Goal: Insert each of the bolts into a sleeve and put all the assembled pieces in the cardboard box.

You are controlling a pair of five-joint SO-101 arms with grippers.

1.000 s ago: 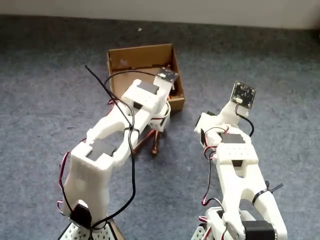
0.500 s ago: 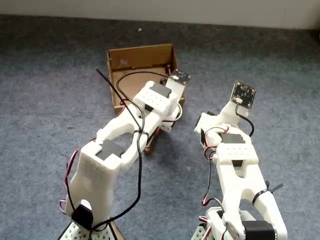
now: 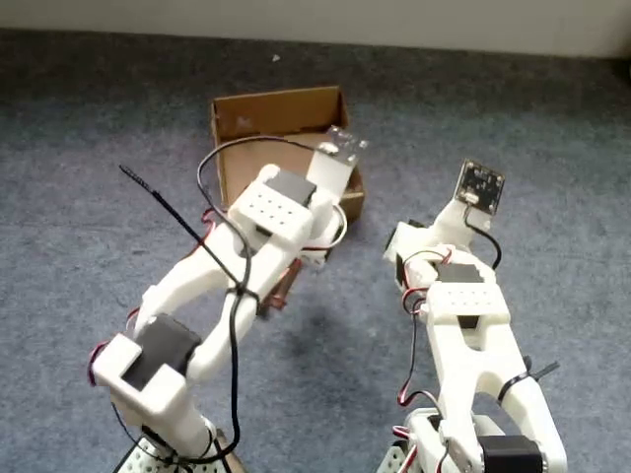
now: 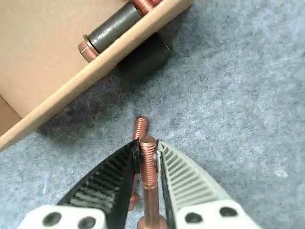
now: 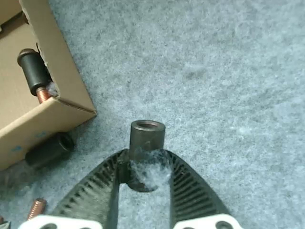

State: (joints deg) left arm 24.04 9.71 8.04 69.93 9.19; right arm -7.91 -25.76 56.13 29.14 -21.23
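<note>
Left wrist view, ribbed left tool pinching threaded copper bolt, right wrist view, right tool clamping dark cylindrical sleeve.

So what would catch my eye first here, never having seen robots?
The left gripper pinches a copper bolt just outside the cardboard box, while the right gripper holds a dark sleeve over the grey carpet. Inside the box, against its wall, lies an assembled piece, bolt in sleeve.
</note>
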